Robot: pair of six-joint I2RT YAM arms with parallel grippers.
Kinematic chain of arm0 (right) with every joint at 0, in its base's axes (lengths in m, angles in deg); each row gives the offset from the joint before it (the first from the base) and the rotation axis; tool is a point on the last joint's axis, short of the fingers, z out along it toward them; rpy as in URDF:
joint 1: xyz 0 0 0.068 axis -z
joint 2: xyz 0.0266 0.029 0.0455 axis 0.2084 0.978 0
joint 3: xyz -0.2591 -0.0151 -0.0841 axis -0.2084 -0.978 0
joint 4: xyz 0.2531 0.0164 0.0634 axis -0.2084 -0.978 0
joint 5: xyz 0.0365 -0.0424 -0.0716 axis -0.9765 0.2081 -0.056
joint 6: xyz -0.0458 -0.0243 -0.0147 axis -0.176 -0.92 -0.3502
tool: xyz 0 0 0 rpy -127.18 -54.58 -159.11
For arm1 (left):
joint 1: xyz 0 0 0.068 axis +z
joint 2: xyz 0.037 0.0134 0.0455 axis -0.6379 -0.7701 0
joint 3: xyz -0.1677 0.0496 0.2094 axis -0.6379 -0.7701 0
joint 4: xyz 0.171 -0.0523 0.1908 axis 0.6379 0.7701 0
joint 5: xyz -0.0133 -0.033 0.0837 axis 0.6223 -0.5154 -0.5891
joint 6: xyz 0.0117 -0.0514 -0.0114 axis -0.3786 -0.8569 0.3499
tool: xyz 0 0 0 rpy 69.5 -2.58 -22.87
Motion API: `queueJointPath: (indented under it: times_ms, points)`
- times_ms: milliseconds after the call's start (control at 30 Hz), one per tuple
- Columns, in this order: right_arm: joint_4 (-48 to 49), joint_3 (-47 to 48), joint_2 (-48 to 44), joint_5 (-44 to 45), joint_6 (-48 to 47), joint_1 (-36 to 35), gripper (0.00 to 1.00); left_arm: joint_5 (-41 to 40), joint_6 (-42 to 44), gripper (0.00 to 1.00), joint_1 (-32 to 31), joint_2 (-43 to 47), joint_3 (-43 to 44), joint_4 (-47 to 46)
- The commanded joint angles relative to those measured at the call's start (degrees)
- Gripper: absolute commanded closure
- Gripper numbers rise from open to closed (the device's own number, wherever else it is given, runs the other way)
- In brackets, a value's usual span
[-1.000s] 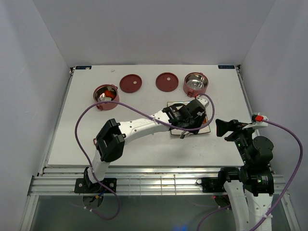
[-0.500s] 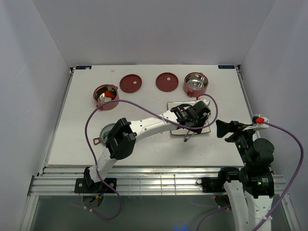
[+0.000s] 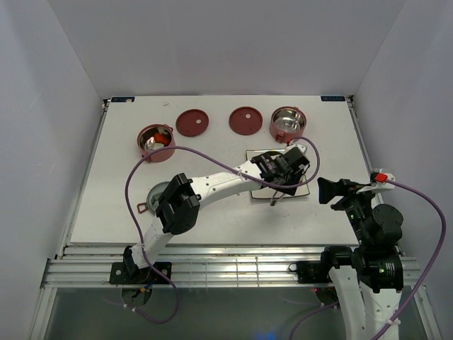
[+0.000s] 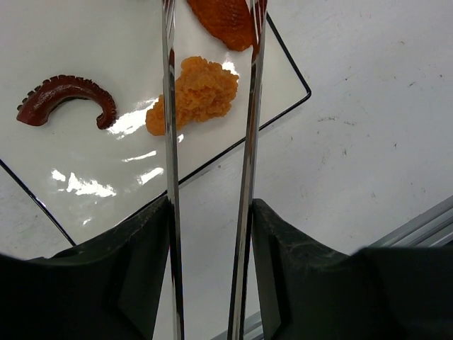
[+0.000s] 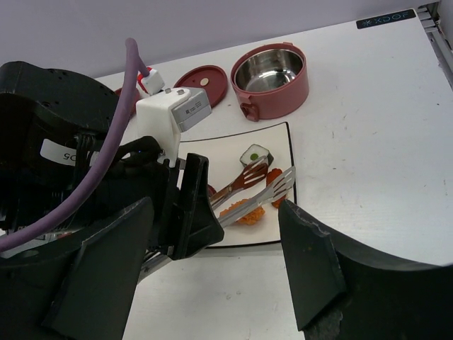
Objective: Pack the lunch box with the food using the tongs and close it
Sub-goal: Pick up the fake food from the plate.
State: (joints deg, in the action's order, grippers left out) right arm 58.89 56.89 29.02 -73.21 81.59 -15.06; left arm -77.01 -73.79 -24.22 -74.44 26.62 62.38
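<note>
My left gripper is shut on the silver tongs, its two fingers pressing the arms from outside. The tong tips hover apart over the white plate, straddling an orange slice. Below it lie an orange nugget and a dark-red curved octopus tentacle. A dark cube with a pale centre sits at the plate's far side. One lunch box bowl holds orange food; the other bowl stands behind the plate. My right gripper hangs open to the right of the plate, holding nothing.
Two dark-red disc lids lie at the back between the bowls. The grey round cover rests at front left, partly under the left arm. A purple cable loops above the left arm.
The left arm has swung its elbow to the right, uncovering the grey cover, and the gripper with the tongs has shifted slightly right over the plate. The right arm stayed still.
</note>
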Motion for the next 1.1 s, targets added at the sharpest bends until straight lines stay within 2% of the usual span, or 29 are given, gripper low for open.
queueJointPath:
  times_ms: [0, 867, 1067]
  points:
    - [0.8, 0.4, -1.0, 0.6, -0.8, 0.0, 0.23, 1.4, -0.6, 0.43, 0.3, 1.8, 3.0, 0.5]
    - [-0.4, 2.0, -1.6, 1.3, -2.5, 0.0, 0.23, 4.6, -2.4, 0.43, 1.3, -2.1, 7.3, 4.0]
    - [-0.5, 1.8, -1.9, 1.6, -2.7, 0.0, 0.23, 4.7, -3.0, 0.44, 1.4, -1.0, 5.9, 4.1]
